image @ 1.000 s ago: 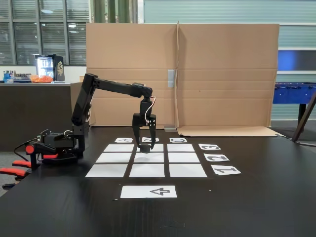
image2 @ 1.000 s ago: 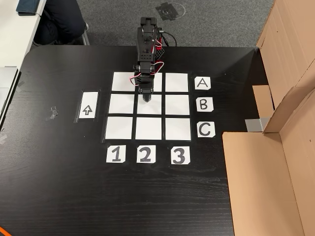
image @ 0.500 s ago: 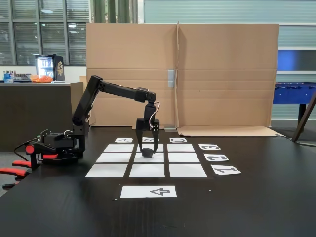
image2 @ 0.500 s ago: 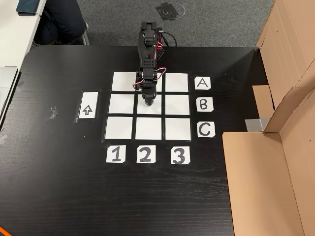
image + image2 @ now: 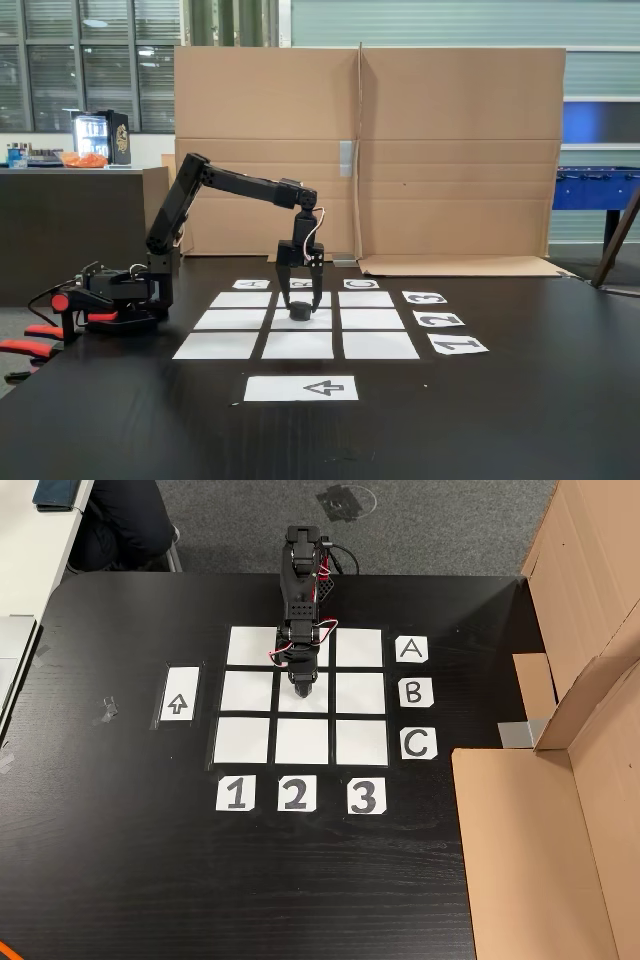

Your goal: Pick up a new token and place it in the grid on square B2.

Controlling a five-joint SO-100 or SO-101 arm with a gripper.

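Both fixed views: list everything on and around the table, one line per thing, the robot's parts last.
token: one, black, on square B2, the grid's centre cell
grid: nine white sheets, mid-table
letter cards: three, white, A B C, right of grid in the top-down fixed view
number cards: three, white, 1 2 3, below grid
arrow sheet: one, white, left of grid
table: one, black
cardboard panels: brown, behind table
arm: one, black, reaching over grid
pincer: one, black, closed on token, fingers either side of it
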